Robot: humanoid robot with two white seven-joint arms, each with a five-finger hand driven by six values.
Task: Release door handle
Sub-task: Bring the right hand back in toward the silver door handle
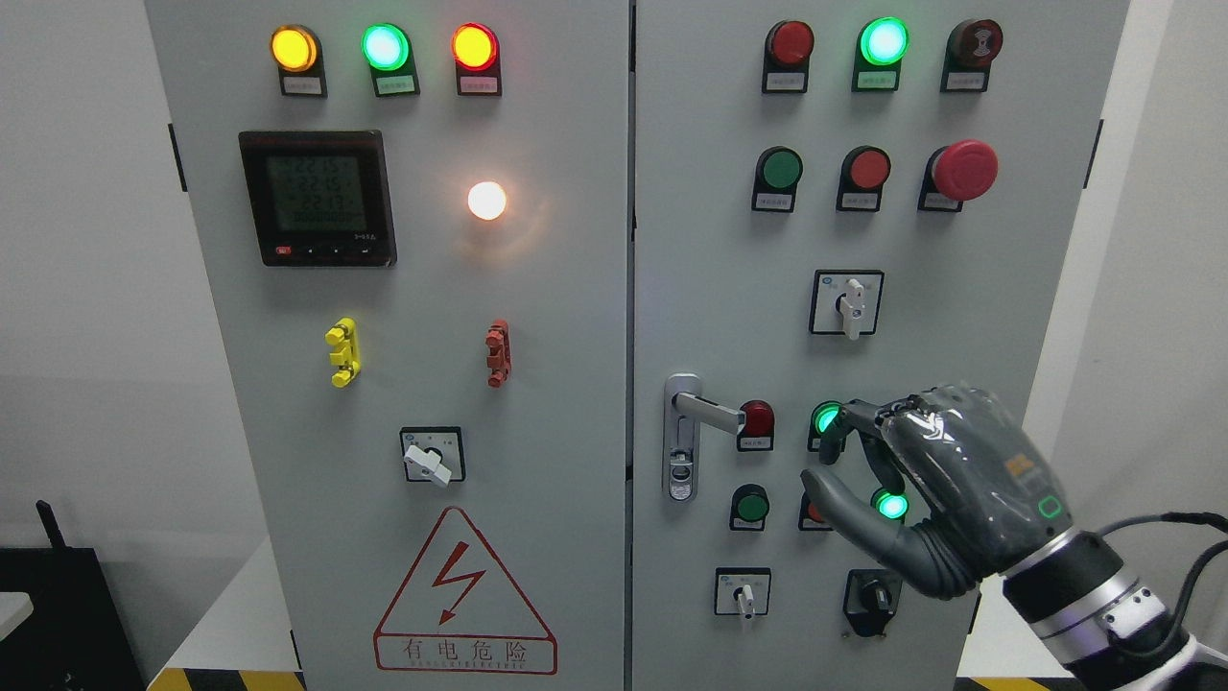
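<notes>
A: The handle [705, 413] sits low at the left edge of the right door [878, 317], its lever pointing right from a tall plate with a keyhole near the bottom.

B: And the hand?

A: The right hand [921, 489] is off to the lever's right, apart from it, with a red lamp [757, 419] between them. Fingers [868, 427] gently curled, thumb [844, 509] out below, holding nothing. It is a loose, half-wide shape, about what a lever would leave behind.

B: So the release is done?

A: I'd judge so. Nothing touches the lever, and it lies level. The palm faces the panel, probably because that was the grasping pose and the arm comes in from the lower right.

B: Any hazard where it hovers?

A: The fingertips are in front of green buttons [825, 418], and a selector switch [870, 595] sits just below the thumb. Whether they touch the panel I cannot tell from this angle. A pull straight back would be safer than a sideways sweep.

B: The left arm?

A: Not in view. The left door [403, 384], with its meter [317, 197] and warning triangle [464, 595], is shut flush beside the right one.
</notes>
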